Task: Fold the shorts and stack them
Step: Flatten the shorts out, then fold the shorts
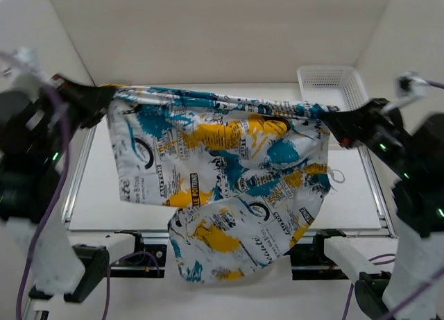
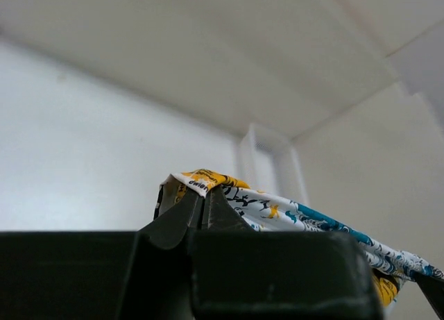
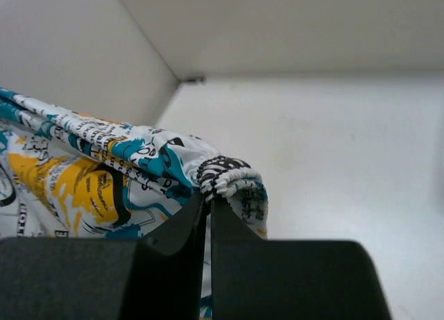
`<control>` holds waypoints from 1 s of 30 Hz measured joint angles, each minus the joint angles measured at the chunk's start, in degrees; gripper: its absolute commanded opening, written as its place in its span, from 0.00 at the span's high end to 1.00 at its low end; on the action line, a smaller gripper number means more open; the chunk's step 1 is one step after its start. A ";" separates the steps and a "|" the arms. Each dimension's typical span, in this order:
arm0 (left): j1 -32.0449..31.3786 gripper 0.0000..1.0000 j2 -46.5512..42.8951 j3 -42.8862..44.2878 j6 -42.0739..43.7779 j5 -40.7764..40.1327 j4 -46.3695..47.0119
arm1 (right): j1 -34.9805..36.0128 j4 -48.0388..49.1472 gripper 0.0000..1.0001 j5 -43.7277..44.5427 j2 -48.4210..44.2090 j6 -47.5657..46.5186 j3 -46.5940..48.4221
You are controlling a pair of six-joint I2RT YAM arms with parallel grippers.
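Note:
The shorts, white with teal, yellow-orange and black print, hang stretched in the air between both arms, high over the table. My left gripper is shut on their upper left corner, and the pinched fabric folds over the fingertips in the left wrist view. My right gripper is shut on the upper right corner at the gathered waistband. One leg sags lower and reaches down past the table's near edge. A white drawstring loop dangles at the right side.
A white plastic mesh basket stands at the back right of the white table. White walls close in the back and both sides. The arm bases sit at the near edge below the hanging cloth.

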 measured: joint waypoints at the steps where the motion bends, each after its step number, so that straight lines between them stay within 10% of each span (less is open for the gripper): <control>1: 0.00 0.90 1.97 -2.89 0.20 0.07 0.81 | 0.20 1.46 1.00 0.92 0.92 0.02 -4.02; 12: 2.05 0.90 41.20 -16.37 1.90 4.02 8.22 | 2.05 16.61 1.00 9.86 33.73 2.49 -29.70; 22: 4.96 0.90 61.51 4.57 2.62 4.92 7.69 | 3.85 20.90 1.00 12.76 62.62 3.56 -6.43; 30: 8.79 0.90 63.82 13.25 4.07 7.89 8.68 | 5.11 21.77 1.00 7.80 68.74 4.76 3.96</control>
